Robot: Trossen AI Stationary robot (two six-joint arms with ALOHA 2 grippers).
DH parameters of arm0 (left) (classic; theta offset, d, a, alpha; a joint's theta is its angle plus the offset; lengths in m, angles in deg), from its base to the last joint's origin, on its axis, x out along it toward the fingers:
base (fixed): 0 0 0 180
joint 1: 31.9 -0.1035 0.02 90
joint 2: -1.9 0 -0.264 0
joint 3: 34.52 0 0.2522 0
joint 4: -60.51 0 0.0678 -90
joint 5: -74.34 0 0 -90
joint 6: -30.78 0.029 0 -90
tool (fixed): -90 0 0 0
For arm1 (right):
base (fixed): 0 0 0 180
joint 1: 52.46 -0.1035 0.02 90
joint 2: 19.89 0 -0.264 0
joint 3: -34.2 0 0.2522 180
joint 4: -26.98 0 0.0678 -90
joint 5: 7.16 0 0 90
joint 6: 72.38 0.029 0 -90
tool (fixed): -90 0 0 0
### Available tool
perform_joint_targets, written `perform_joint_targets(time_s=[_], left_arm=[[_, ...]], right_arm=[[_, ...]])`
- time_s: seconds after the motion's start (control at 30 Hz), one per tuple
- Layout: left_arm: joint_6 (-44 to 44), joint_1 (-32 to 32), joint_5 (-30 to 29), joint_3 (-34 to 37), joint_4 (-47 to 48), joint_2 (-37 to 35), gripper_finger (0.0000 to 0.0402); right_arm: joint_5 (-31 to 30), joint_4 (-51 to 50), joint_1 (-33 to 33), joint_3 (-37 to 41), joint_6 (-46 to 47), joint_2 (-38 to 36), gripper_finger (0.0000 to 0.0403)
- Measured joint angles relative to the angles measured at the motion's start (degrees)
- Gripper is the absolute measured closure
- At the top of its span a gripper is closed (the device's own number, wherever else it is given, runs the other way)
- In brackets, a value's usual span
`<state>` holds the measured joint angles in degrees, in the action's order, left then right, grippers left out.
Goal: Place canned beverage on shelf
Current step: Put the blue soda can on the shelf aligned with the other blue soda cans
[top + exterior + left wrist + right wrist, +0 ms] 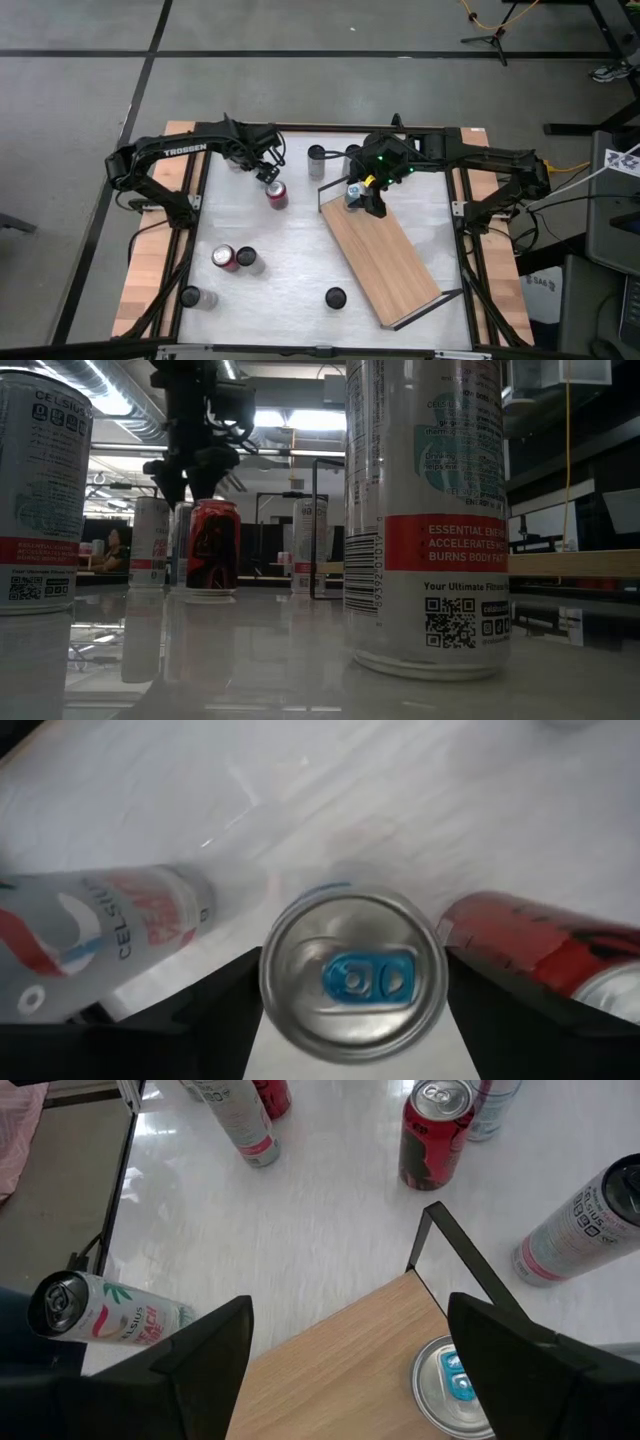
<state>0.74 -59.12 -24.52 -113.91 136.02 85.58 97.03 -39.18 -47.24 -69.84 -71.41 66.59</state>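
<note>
White counter [300, 250] from above: the shelf [385, 262] lay diagonal, the right gripper [362, 196] over its far end. Left wrist: a can [352, 975] sat between parted jaws (centre, then squeeze). Right wrist: jaws stood apart beside a shelved can [452, 1375].

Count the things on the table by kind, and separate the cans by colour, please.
Red cans: 2
Pale cans: 8, one under the left claw
Shelf: 1
Total: 11
</note>
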Motion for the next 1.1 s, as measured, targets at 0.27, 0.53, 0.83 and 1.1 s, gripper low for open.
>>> perform_joint_targets(time_s=[0.27, 0.53, 0.83, 1.1], left_arm=[[-4.1, 0.0, 0.9, 0.0, -0.7, 0.0, 0.0157], [-4.3, 0.0, 1.0, 0.0, -0.8, -0.3, 0.0191], [-2.9, 0.0, 1.6, -2.8, -0.3, -2.4, 0.0191], [-0.1, 0.2, 1.7, -11.9, 1.7, -4.6, 0.0191]], right_arm=[[0.0, 0.0, 0.0, 0.0, 0.0, 0.0, 0.0078], [0.0, 0.0, 0.0, 0.0, 0.0, 0.0, 0.0078], [0.0, 0.0, 0.0, 0.0, 0.0, 0.0, 0.0078], [0.0, -0.1, 0.0, 0.0, 0.0, 0.0, 0.0078]])
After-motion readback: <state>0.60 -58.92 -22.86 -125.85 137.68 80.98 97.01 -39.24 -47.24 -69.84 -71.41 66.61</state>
